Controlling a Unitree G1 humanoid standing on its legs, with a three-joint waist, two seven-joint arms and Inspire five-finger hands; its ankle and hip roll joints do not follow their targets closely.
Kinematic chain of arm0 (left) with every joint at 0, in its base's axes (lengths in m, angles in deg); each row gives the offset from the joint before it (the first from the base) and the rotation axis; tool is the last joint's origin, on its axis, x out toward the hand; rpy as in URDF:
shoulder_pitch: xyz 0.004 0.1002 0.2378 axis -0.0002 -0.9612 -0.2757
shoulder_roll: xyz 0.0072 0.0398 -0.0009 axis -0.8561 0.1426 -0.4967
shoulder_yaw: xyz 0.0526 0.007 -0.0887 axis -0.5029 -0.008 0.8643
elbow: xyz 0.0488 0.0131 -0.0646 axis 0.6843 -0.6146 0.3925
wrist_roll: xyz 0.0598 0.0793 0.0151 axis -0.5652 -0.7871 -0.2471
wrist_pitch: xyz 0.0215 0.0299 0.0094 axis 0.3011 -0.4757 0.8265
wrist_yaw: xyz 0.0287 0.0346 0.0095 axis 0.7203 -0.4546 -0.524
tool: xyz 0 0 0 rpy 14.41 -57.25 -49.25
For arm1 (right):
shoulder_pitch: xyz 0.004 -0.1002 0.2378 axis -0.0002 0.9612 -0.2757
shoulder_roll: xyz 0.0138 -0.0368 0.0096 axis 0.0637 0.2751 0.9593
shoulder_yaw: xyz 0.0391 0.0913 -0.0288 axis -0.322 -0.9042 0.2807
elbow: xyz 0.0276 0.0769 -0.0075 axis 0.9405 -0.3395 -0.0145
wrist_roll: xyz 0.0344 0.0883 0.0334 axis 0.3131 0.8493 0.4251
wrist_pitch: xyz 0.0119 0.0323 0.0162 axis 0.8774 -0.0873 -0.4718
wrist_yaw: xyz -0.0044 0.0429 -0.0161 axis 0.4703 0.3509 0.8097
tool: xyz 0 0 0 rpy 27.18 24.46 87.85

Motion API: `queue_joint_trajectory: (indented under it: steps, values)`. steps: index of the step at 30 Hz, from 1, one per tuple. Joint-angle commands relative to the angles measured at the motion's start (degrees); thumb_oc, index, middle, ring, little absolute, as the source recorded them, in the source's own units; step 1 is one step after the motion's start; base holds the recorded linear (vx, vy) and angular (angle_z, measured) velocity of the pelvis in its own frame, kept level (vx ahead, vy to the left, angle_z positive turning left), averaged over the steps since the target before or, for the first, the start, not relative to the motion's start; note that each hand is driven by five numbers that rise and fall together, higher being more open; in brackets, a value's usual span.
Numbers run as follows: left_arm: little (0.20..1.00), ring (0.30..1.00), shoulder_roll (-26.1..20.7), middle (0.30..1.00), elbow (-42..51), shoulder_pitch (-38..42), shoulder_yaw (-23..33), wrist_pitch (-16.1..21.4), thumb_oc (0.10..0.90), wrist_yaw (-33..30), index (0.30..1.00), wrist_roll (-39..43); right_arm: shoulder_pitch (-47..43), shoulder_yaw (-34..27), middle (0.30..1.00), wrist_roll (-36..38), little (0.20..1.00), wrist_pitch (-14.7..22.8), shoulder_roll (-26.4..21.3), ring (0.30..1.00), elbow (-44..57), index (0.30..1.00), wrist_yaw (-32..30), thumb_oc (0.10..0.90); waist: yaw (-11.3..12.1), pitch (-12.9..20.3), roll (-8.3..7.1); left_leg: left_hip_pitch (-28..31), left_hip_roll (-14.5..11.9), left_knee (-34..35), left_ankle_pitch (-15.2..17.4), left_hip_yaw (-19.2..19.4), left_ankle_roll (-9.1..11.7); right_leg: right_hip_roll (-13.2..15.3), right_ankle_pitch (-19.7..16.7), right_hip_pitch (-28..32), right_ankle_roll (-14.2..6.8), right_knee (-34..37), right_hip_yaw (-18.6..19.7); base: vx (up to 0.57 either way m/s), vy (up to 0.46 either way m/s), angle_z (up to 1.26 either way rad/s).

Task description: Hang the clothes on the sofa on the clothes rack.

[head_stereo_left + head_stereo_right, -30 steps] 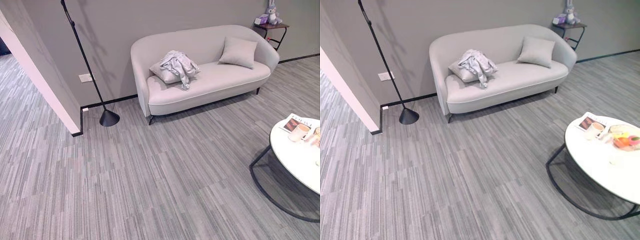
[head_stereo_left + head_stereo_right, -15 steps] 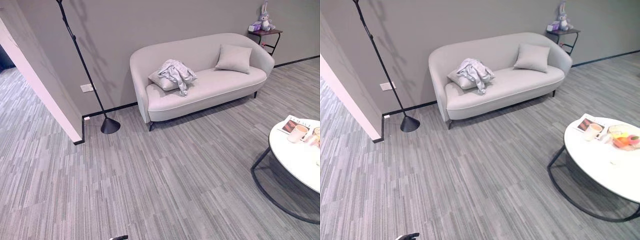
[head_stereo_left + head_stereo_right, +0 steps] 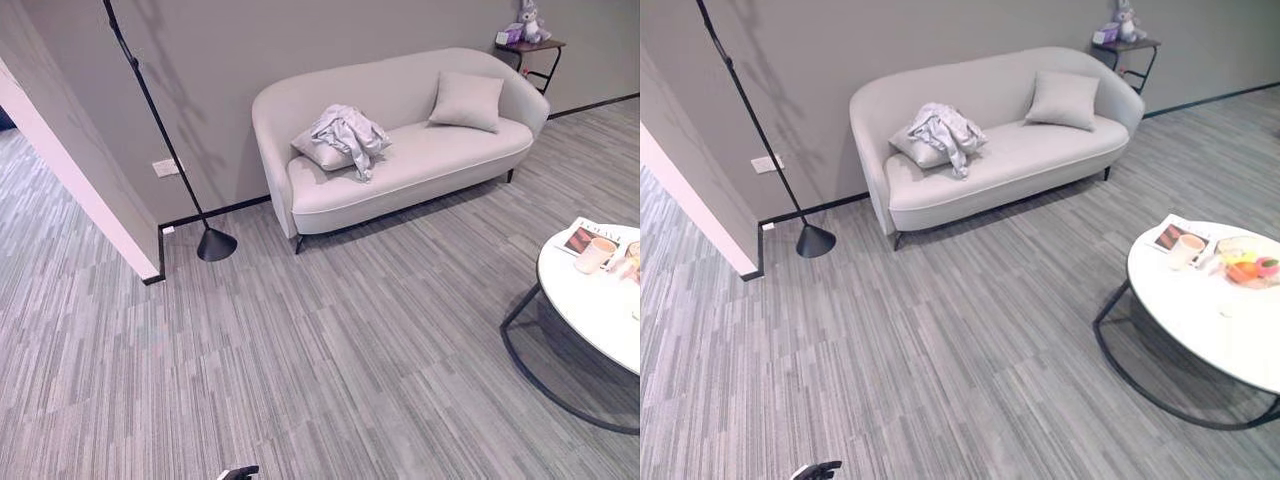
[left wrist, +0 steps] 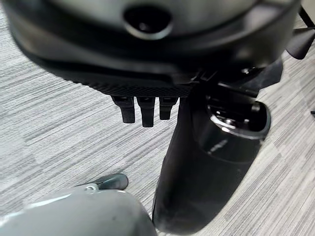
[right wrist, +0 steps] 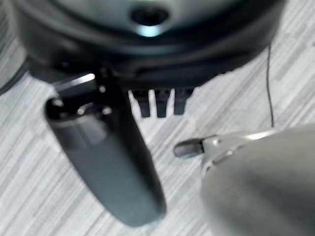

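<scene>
Compared with half a second ago the whole view has shifted a little, so the camera has moved, not the furniture; the approach is barely begun. The clothes lie crumpled on a cushion at the sofa's left end, upper middle of the frame. Left hand and right hand hang relaxed, holding nothing. Open floor lies ahead; the round desk crowds the right edge, the floor lamp the left.

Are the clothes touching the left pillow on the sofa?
Touching: the left eye view shows the clothes draped over the pillow, no gap.
</scene>
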State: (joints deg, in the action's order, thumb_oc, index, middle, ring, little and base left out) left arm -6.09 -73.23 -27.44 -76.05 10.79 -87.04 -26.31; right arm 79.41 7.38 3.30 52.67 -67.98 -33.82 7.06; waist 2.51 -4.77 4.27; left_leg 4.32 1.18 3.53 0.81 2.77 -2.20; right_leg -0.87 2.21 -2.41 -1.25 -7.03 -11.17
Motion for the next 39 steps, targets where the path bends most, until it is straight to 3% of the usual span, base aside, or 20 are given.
queue_joint_trajectory:
  steps: [1, 2, 3, 6, 9, 12, 15, 17, 18, 19, 20, 22, 25, 28, 32, 33, 34, 35, 36, 39]
  values:
    - [0.9, 0.9, 1.5, 0.9, -2.9, -0.3, -1.4, 0.8, 0.8, 0.0, 0.9, -0.8, -2.0, -1.4, 0.9, -1.2, 0.9, 0.6, 1.9, 0.9, -1.4, 0.9, 1.5, 0.8, 1.7, 0.6, -2.62, 1.3, 0.8, 1.5, 1.7, -1.9, -0.5, 8.9, -0.8, -3.8, -8.2, -14.4, -3.2, 0.05, 0.083, -0.17]
    - [0.9, 0.9, 1.1, 0.9, -3.0, -0.3, -1.4, 0.6, 0.8, 0.1, 0.9, -1.1, -2.0, -1.9, 0.9, -0.6, 0.9, 0.5, 2.1, 0.9, -1.2, 0.9, 1.8, 0.8, 1.5, -0.3, -1.89, 2.4, 0.2, 1.5, 2.2, -1.6, -0.7, 10.7, -2.3, -7.1, -9.6, -20.9, -4.8, 0.12, 0.029, -0.14]
    - [0.9, 0.9, 0.9, 0.9, -3.2, -0.4, -1.3, 0.5, 0.8, 0.2, 0.9, -1.4, -1.8, -2.5, 0.9, 0.1, 0.9, 0.4, 2.1, 0.9, -1.2, 0.9, 1.7, 0.8, 1.6, -0.5, -1.83, 3.2, -0.2, 1.5, 2.7, -1.2, -0.5, 12.7, -2.5, -7.6, -9.6, -20.6, -5.8, 0.19, -0.045, -0.03]
    - [0.9, 0.9, 0.5, 0.9, -3.5, -0.3, -1.1, 0.4, 0.8, 0.4, 0.9, -1.8, -2.0, -4.1, 0.9, 1.3, 0.9, 0.6, 1.9, 0.9, -1.5, 0.9, 1.4, 0.8, 2.0, -0.7, -1.83, 3.8, -1.7, 1.5, 4.1, -0.8, 1.3, 17.8, -3.4, -7.0, -8.4, -10.3, -7.5, 0.21, -0.188, -0.06]
    - [0.9, 0.9, 0.2, 0.9, -3.9, 0.4, -1.5, 0.7, 0.8, 0.4, 0.9, -2.8, -2.2, -5.3, 0.9, 2.2, 0.9, 0.2, 1.8, 0.9, -1.7, 0.9, 1.1, 0.8, 1.4, -0.8, -2.51, 5.2, -2.9, 1.5, 6.2, -1.4, 3.6, 21.7, -10.1, -7.8, -10.3, 4.8, -5.4, 0.28, -0.272, -0.24]
    - [0.9, 0.9, -0.2, 0.9, -4.1, 1.0, -2.8, 0.9, 0.8, 0.1, 0.9, -4.6, -1.6, -5.9, 0.9, 2.3, 0.9, -0.5, 2.1, 0.9, -2.2, 0.9, 1.5, 0.8, 0.1, -0.5, -2.62, 7.8, -5.4, 1.5, 8.0, -1.9, 5.6, 24.8, -16.1, -10.5, -12.7, 9.6, -3.1, 0.38, -0.274, -0.1]
    - [0.9, 0.9, -0.5, 0.9, -4.1, 1.3, -3.6, 1.3, 0.8, -0.2, 0.9, -6.4, -1.0, -6.1, 0.9, 2.0, 0.9, -0.3, 2.3, 0.9, -2.3, 0.9, 1.6, 0.8, -0.6, 0.0, -4.17, 9.7, -7.2, 1.5, 8.9, -1.8, 7.4, 24.2, -17.0, -9.3, -13.5, 8.9, -3.7, 0.42, -0.32, 0.11]
    - [0.9, 0.9, -0.9, 0.9, -3.7, 1.7, -4.4, 1.2, 0.8, -1.3, 0.9, -7.0, -1.2, -6.0, 0.9, 2.1, 0.9, 0.1, 1.9, 0.9, -2.5, 0.9, 1.1, 0.8, -1.5, 0.7, -4.14, 9.9, -11.3, 1.5, 7.3, -1.8, 8.8, 21.5, -14.3, -10.9, -12.6, 5.4, -2.7, 0.43, -0.377, 0.23]
    - [0.9, 0.9, -0.7, 0.9, -3.2, 2.2, -4.8, 1.5, 0.8, -1.8, 0.9, -6.3, -1.4, -5.2, 0.9, 1.6, 0.9, 0.6, 1.6, 0.9, -2.7, 0.9, 0.7, 0.8, -1.6, 1.2, -3.32, 9.6, -14.6, 1.5, 4.4, -2.0, 9.9, 18.9, -12.0, -11.7, -11.8, 2.6, -2.5, 0.46, -0.563, 0.1]
    - [0.9, 0.9, -0.3, 0.9, -2.1, 2.3, -5.8, 2.1, 0.8, -2.3, 0.9, -6.1, -1.9, -3.4, 0.9, 0.2, 0.9, 1.2, 1.1, 0.9, -2.4, 0.9, 0.3, 0.8, -1.5, 1.5, -1.51, 7.4, -19.3, -0.5, -2.0, -2.5, 11.0, 14.9, -9.1, -11.4, -9.8, 1.2, -3.7, 0.33, -0.444, -0.05]
    - [0.9, 0.9, -0.3, 0.9, -2.1, 2.3, -5.8, 2.1, 0.8, -2.4, 0.9, -6.1, -1.9, -3.4, 0.9, 0.2, 0.9, 1.2, 1.1, 0.9, -2.4, 0.9, 0.3, 0.8, -1.6, 1.6, -1.59, 7.1, -19.3, -0.5, -2.2, -2.7, 11.0, 15.0, -9.3, -11.5, -9.7, 1.4, -3.8, 0.24, -0.39, -0.02]
    - [0.9, 0.9, -0.2, 0.9, -1.3, 2.4, -6.3, 2.4, 0.8, -2.0, 0.9, -5.7, -2.2, -1.5, 0.9, -2.1, 0.9, 1.8, 0.5, 0.9, -2.2, 0.9, 0.0, 0.8, -1.1, 2.0, -1.64, 3.1, -21.1, -6.6, -8.7, -2.6, 10.6, 11.6, -8.3, -8.6, -7.2, 4.1, -5.3, 0.19, -0.328, -0.04]
    - [0.9, 0.9, -0.7, 0.9, 2.3, 2.7, -7.7, 3.1, 0.8, -2.9, 0.9, -6.8, -2.4, 1.1, 0.9, -6.0, 0.9, 2.3, -0.5, 0.9, -1.9, 0.9, -1.3, 0.8, 1.6, 0.7, -3.54, -2.4, -22.9, -17.1, -12.9, 0.2, 8.3, 8.8, -7.3, -2.6, -4.3, 8.8, -7.4, 0.27, -0.411, 0.12]
    - [0.9, 0.9, -0.9, 0.9, 5.1, 3.8, -7.3, 3.3, 0.8, -3.2, 0.9, -5.0, -4.0, 4.1, 0.9, -10.4, 0.9, 1.7, -1.8, 0.9, -1.4, 0.9, -2.2, 0.8, 4.4, -1.6, -5.26, -9.5, -14.9, -23.7, -5.5, -0.3, 6.3, 9.0, -5.7, 0.6, -3.6, 11.3, -7.0, 0.22, -0.23, 0.11]
    - [0.9, 0.9, -0.5, 0.9, 2.6, 3.7, -2.5, 2.5, 0.8, -3.5, 0.9, 1.3, -4.5, 6.2, 0.9, -12.1, 0.9, 1.6, -1.7, 0.9, 0.0, 0.9, -1.8, 0.8, 6.1, -1.2, -6.21, -14.4, -10.4, -17.1, 0.2, 6.5, 5.8, 8.2, -1.2, 4.2, -3.9, 12.0, -9.0, 0.27, -0.102, 0.07]
    - [0.9, 0.9, -0.5, 0.9, 0.3, 3.2, 1.0, 2.3, 0.8, -3.2, 0.9, 4.3, -4.6, 8.5, 0.9, -14.1, 0.9, 1.9, -0.6, 0.9, 1.6, 0.9, -1.6, 0.8, 7.7, -0.8, -6.6, -17.0, -5.6, -11.4, -3.4, 5.4, 4.6, 6.3, -0.8, 4.8, -3.3, 12.0, -9.3, 0.35, -0.077, 0.12]
    - [0.9, 0.9, -0.5, 0.9, -0.6, 2.9, 2.7, 2.2, 0.8, -3.2, 0.9, 6.2, -4.4, 9.4, 0.9, -14.4, 0.9, 2.1, 0.3, 0.9, 2.1, 0.9, -1.5, 0.8, 8.8, -0.8, -6.68, -18.0, -4.1, -8.6, -5.5, 3.5, 4.7, 5.1, -0.1, 5.9, -3.2, 12.0, -9.0, 0.21, -0.045, 0.23]
    - [0.9, 0.9, -0.5, 0.9, -0.7, 2.9, 2.7, 2.2, 0.8, -3.2, 0.9, 6.2, -4.4, 9.4, 0.9, -14.4, 0.9, 2.1, 0.4, 0.9, 2.1, 0.9, -1.5, 0.8, 8.8, -0.9, -6.71, -17.9, -4.0, -8.5, -5.6, 3.4, 4.8, 5.1, -0.1, 6.0, -3.2, 12.0, -9.1, 0.3, -0.032, 0.36]
    - [0.9, 0.9, -0.5, 0.9, -2.0, 2.4, 5.6, 2.2, 0.8, -2.8, 0.9, 9.9, -4.0, 10.4, 0.9, -14.0, 0.9, 2.3, 2.4, 0.9, 3.1, 0.9, -1.0, 0.8, 10.8, -1.1, -7.0, -20.0, -2.7, -3.7, -9.5, 1.1, 5.6, 3.1, 1.6, 8.2, -2.7, 12.0, -8.2, 0.2, -0.016, 0.15]
    - [0.9, 0.9, -1.0, 0.9, -3.5, 1.5, 9.6, 2.2, 0.8, -2.6, 0.9, 14.6, -2.2, 12.1, 0.9, -13.6, 0.9, 2.5, 5.1, 0.9, 4.6, 0.9, 0.2, 0.8, 12.9, -1.3, -8.08, -23.3, -2.3, 0.5, -12.0, -0.8, 6.4, 1.4, 4.0, 11.6, -1.6, 11.8, -6.2, 0.41, 0.04, -0.47]
